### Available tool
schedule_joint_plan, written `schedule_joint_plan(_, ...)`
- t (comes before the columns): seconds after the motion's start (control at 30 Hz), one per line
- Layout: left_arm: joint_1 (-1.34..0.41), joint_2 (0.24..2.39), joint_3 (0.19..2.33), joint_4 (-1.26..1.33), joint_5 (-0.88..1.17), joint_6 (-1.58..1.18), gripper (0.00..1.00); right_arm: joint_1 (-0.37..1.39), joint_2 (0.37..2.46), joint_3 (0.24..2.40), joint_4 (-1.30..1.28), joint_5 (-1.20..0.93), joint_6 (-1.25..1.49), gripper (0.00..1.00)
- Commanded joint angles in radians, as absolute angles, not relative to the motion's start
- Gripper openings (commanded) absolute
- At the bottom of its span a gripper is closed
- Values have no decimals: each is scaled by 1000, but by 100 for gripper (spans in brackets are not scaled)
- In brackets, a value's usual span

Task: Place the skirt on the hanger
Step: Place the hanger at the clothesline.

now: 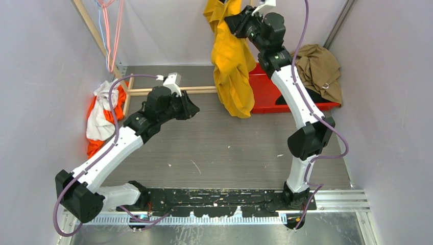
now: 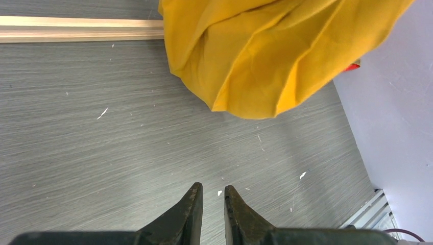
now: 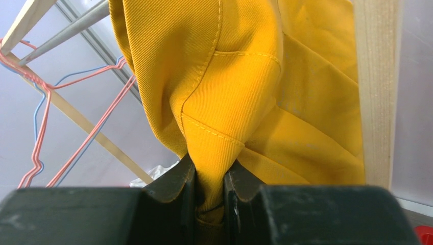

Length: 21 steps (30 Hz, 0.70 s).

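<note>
The left arm (image 1: 110,153) and right arm (image 1: 297,96) are showing white shells between black joints, purple cables (image 1: 306,18) are trailing along them (one apiece), and dark tapered fingers (image 2: 188,217) are tipping each.

Plain mustard-yellow skirt (image 1: 232,66), red tray (image 1: 265,99), khaki cloth (image 1: 319,69), orange-and-white cloth (image 1: 101,120); grey table (image 1: 224,148)

The right arm (image 1: 301,107) rises tall, and the right claw (image 3: 210,176) pinches a fold near the top of the skirt (image 1: 232,71). The left arm (image 1: 115,150) stretches low. The left claw (image 2: 213,196) is empty, jaws a slit apart, and hovers left of the skirt's hem.
</note>
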<state>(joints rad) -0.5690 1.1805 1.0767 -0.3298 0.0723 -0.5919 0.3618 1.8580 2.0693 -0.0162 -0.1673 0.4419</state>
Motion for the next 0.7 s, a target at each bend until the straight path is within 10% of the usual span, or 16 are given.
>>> schedule_joint_plan(0.0,-565,1180,1128,-313,82,-571,23,331,1866,2210,146,-191,498,1)
schedule_joint_plan(0.67,-565,1170,1124,-308,105,-586,21,273,2027,2527,-234,-390,655,1)
